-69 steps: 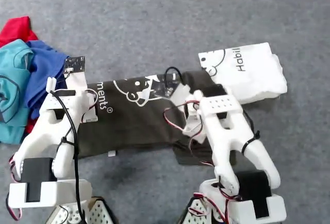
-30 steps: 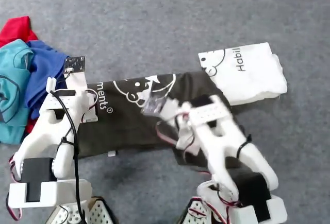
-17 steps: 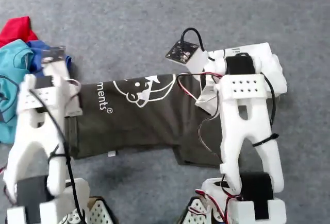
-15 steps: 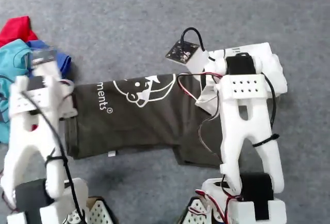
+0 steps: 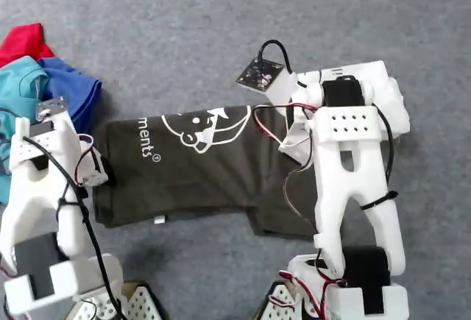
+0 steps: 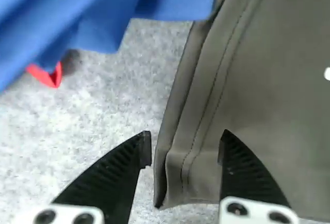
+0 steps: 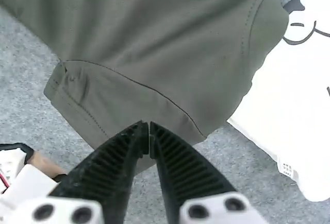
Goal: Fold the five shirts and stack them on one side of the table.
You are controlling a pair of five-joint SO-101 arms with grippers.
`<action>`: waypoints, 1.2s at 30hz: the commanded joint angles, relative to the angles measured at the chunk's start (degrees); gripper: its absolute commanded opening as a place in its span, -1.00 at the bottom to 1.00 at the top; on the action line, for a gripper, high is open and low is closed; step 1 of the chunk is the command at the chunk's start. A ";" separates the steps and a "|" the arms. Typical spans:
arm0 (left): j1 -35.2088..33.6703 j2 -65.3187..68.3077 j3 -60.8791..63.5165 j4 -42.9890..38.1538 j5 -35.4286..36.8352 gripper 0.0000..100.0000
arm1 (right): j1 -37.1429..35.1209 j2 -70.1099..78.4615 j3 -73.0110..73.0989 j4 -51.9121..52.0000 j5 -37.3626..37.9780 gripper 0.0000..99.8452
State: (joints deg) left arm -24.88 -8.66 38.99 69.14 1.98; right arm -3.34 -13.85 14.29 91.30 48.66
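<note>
Straddling the hem of the dark shirt (image 6: pixel 247 69), my left gripper (image 6: pixel 185 135) stands with jaws wide apart, gripping nothing. I judge it is placed to pinch that edge for a fold. My right gripper (image 7: pixel 148 127) hovers over the sleeve, jaws pressed together, empty. The dark shirt lies flat, print upward, at table centre, with the white folded shirt (image 5: pixel 396 110) at 2 o'clock and the unfolded pile (image 5: pixel 44 88) at 10 o'clock.

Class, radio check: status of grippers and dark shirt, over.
Left gripper open, straddling edge of dark shirt. Right gripper shut over its sleeve. White shirt folded alongside.

Spread shirt (image 5: pixel 199 165) between folded shirt (image 7: pixel 296 108), right, and shirt heap (image 5: pixel 44 88), left
</note>
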 commanded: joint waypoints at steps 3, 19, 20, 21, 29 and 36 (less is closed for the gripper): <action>0.22 3.96 -3.47 -0.70 -0.26 -0.54 | 0.35 -0.40 -0.13 0.09 -0.44 -0.97; -0.31 18.99 -6.99 -3.87 1.32 -0.95 | 0.62 -0.40 -0.48 -1.14 -0.35 -0.97; -0.48 18.99 -6.90 -3.87 0.26 -0.94 | 0.62 -0.40 -0.48 -1.14 -0.18 -0.97; -1.19 18.99 -6.90 -3.69 -0.53 -0.94 | 0.62 -0.40 -0.48 -1.14 -0.09 -0.97; -9.80 12.22 -7.08 -0.26 -7.12 -0.94 | 0.62 -0.04 -0.57 -2.29 1.58 -0.97; -10.51 4.13 -7.34 4.66 -8.18 -0.92 | 0.35 0.04 -0.57 -4.31 1.76 -0.97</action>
State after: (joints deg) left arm -34.55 -0.40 32.57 71.78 -5.23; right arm -3.16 -13.85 14.37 87.87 49.89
